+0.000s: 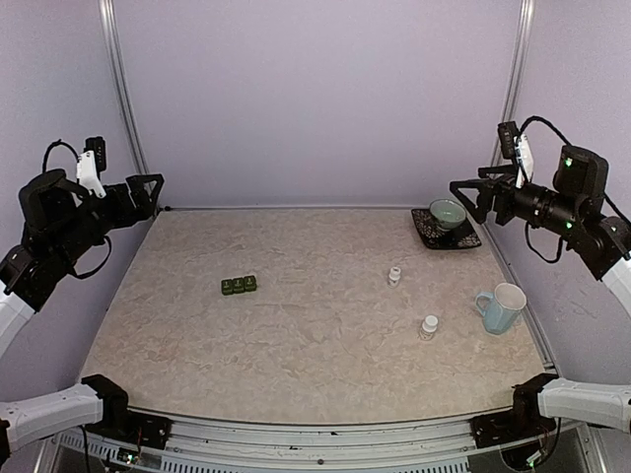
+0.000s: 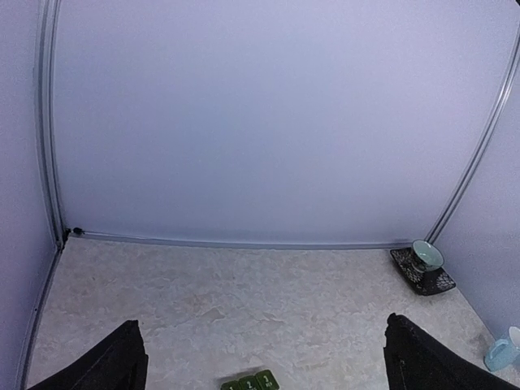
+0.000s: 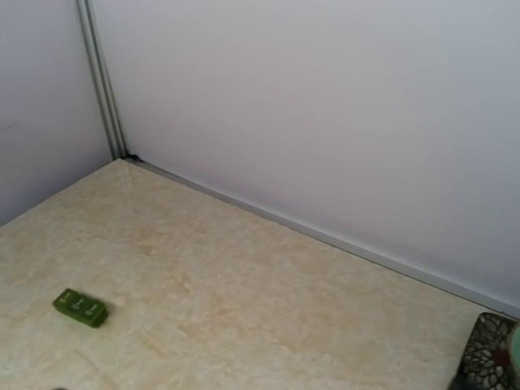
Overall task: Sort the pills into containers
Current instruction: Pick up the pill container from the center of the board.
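Note:
The dark green strip of three joined lidded compartments [image 1: 239, 285] lies left of the table's middle, lids shut. It also shows at the bottom edge of the left wrist view [image 2: 249, 382] and at the lower left of the right wrist view [image 3: 80, 307]. Two small white pill bottles [image 1: 394, 276] [image 1: 429, 327] stand upright right of centre. No loose pills show. My left gripper [image 1: 153, 194] [image 2: 262, 323] is raised over the far left edge, open and empty. My right gripper [image 1: 463, 200] is raised at the far right beside the bowl, its fingers spread and empty; they are out of the right wrist view.
A green bowl on a dark saucer [image 1: 447, 219] sits at the far right corner, also in the left wrist view [image 2: 425, 258]. A pale blue mug [image 1: 501, 307] stands near the right edge. Pale walls with metal rails enclose the marbled table [image 1: 315, 374].

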You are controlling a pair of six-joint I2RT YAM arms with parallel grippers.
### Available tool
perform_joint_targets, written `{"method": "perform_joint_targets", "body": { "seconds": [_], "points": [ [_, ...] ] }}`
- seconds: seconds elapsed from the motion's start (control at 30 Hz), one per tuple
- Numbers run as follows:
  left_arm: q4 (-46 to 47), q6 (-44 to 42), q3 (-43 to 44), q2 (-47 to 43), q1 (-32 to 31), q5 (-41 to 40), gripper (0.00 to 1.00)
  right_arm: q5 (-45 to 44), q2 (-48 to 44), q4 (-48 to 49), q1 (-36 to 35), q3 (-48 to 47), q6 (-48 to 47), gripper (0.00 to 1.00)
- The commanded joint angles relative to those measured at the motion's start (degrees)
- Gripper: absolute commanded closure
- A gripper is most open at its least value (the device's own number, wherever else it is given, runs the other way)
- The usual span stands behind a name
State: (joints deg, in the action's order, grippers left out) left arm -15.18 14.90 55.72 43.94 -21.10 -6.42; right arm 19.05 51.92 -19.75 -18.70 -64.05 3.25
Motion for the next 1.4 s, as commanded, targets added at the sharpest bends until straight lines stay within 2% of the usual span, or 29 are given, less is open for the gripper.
{"method": "perform_joint_targets", "body": {
  "seconds": [0.0, 0.17, 0.33, 0.53, 0.67, 0.83, 0.97, 1.13, 1.2, 1.37],
  "points": [
    [-0.85, -1.03, 0.91, 0.27, -0.4, 2.96, 0.01, 2.03, -1.06, 1.55, -0.74, -0.92, 2.29, 0.0],
    [-1.41, -0.87, 0.01, 1.24, -0.47, 3.72, 0.01, 2.07, -5.2, 7.68, -0.84, 3.61, 5.14, 0.0],
    [-3.64, -0.61, -0.04, 4.58, -0.73, 4.35, 0.01, 3.18, -1.02, 2.53, -0.96, 0.69, 5.51, 0.0],
    [-3.57, -1.54, -3.35, 8.3, -1.61, 2.72, 0.01, 2.53, 1.27, 2.28, -1.04, 2.43, 6.27, 0.0],
    [-3.19, -2.19, -5.2, 12.04, -2.42, -0.67, 0.01, 1.68, 4.2, -0.02, -1.62, 1.82, 6.15, 0.0],
    [-4.28, 4.0, -4.68, 19.32, -2.58, -4.65, 0.01, -1.48, 7.37, -1.9, -4.72, 1.86, 5.43, 0.0],
    [0.04, 8.21, -5.42, 24.57, -4.37, -4.37, 0.01, -4.25, 9.11, -1.97, -7.66, 2.18, 4.88, 0.0],
    [3.96, 2.83, -4.49, 32.5, -6.6, -11.07, 0.01, -5.73, 10.92, -2.94, -9.55, 1.89, 4.15, 0.0],
    [3.59, 0.16, -2.07, 37.84, -6.56, -11.96, 0.01, -5.61, 11.21, -3.18, -9.89, 2.0, 3.94, 0.0],
    [3.58, 0.01, 2.1, 46.43, -6.27, -12.2, 0.01, -5.56, 11.04, -2.98, -10.3, 2.63, 3.95, 0.0]
  ]
}}
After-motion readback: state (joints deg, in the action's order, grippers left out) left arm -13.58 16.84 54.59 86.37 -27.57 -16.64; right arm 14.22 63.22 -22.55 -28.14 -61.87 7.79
